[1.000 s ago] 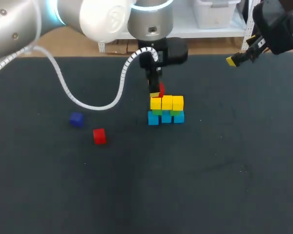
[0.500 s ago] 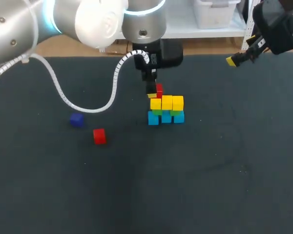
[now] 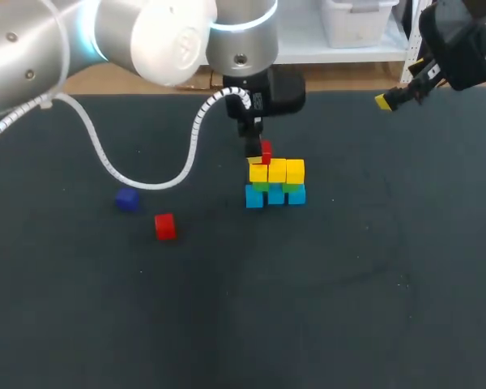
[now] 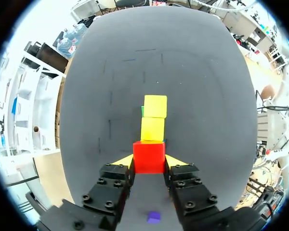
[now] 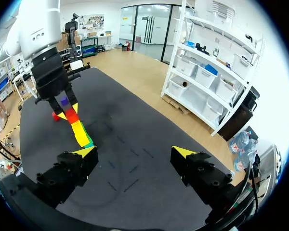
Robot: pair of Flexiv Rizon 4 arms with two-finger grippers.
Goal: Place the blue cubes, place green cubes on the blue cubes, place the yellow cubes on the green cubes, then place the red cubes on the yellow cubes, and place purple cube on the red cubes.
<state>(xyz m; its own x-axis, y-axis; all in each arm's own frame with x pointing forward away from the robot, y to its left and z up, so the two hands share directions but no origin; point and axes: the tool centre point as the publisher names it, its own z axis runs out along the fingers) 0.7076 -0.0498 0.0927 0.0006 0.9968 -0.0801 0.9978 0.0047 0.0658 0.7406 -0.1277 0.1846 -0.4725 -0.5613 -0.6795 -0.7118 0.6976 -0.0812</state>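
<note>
Left gripper shifted slightly, clamping red cube over three yellow cubes; second red cube loose; right gripper agape, empty

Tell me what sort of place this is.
Probably a robotics lab test bench: a dark table, the left gripper shut on a red cube, and a small stack of coloured cubes.

A red cube is being gripped by the left end effector. Two yellow cubes are being shown just ahead, a purple cube beneath.
</note>
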